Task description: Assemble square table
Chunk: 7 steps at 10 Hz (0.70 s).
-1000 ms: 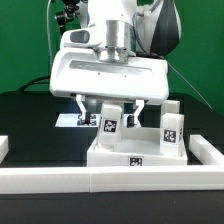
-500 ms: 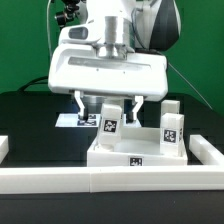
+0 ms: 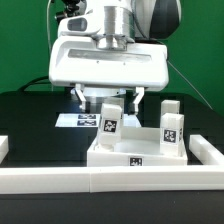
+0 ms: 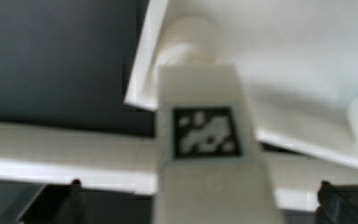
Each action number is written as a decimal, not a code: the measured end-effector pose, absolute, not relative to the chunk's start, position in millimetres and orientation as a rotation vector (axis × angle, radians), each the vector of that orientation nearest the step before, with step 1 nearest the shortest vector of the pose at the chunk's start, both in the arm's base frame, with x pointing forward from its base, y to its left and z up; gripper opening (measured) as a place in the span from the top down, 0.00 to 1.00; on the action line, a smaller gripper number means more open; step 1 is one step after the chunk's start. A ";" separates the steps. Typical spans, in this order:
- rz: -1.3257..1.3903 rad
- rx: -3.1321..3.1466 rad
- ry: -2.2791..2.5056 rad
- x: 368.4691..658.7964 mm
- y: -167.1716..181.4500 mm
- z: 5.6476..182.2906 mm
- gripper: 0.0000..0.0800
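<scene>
The white square table top (image 3: pixel 112 153) lies against the front rail. One white tagged leg (image 3: pixel 110 118) stands upright on it at its corner on the exterior view's left. A second tagged leg (image 3: pixel 172 126) stands at its corner on the exterior view's right. My gripper (image 3: pixel 108 97) hangs open just above the left leg, one finger on each side, touching nothing. In the wrist view that leg (image 4: pixel 202 130) rises from the table top (image 4: pixel 274 70) between my dark fingertips (image 4: pixel 60 197), with a wide gap on both sides.
The marker board (image 3: pixel 72 120) lies on the black table behind the table top. A long white rail (image 3: pixel 60 180) runs along the front edge, with a raised end (image 3: pixel 213 150) at the exterior view's right.
My gripper has risen, staying open. Its fingers have moved up from beside the left leg to about the height of its top. The leg and table top have not moved.
</scene>
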<state>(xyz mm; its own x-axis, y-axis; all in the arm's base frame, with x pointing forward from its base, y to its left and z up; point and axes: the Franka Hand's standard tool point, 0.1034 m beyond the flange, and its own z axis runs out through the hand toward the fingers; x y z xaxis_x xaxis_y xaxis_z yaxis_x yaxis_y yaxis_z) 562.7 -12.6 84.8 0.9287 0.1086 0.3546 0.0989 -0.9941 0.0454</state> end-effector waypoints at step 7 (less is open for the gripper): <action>0.287 3.143 0.188 570.4 -29.4 80.1 0.19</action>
